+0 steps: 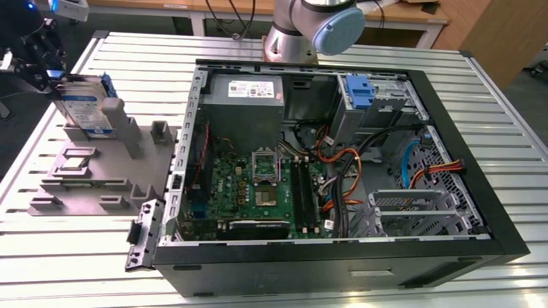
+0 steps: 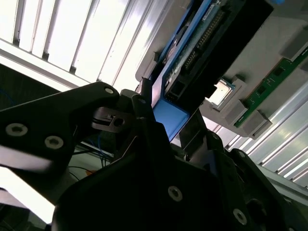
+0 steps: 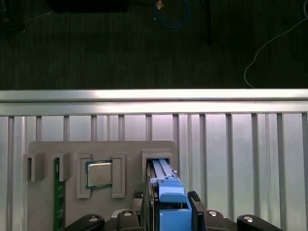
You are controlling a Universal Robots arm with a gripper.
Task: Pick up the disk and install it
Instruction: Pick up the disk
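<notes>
Slatted metal table (image 1: 514, 128). An open computer case (image 1: 479, 212) fills the centre and 3 o'clock side of the exterior view. The arm (image 1: 312, 25) has its base at 12 o'clock, just behind the case. A grey parts fixture (image 1: 94, 186) sits on the table at 9 o'clock from the case, just beside its wall. Inside the case, the power supply box (image 1: 248, 90) is at 11 o'clock and a blue caddy (image 1: 360, 90) with no drive is at 1 o'clock.

The disk (image 3: 168, 192) stands on edge in a fixture slot, at 10 o'clock in the exterior view, well apart from the case interior. It has not lifted clear of the slot.

The gripper (image 3: 170, 197) is right on the disk. In the first wrist view one finger (image 3: 194, 198) sits on each flat side of the blue carrier bracket, with no gap showing, so the jaws look closed on the disk.

Key relation: the disk lies straight between the jaws, its long axis running away from the gripper toward the slot, in line with the gripper's own axis. The case lies toward 3 o'clock from it.

A processor chip (image 3: 98, 174) and a green memory stick (image 3: 59, 192) sit in neighbouring fixture pockets, near the disk's slot but not touching it.
</notes>
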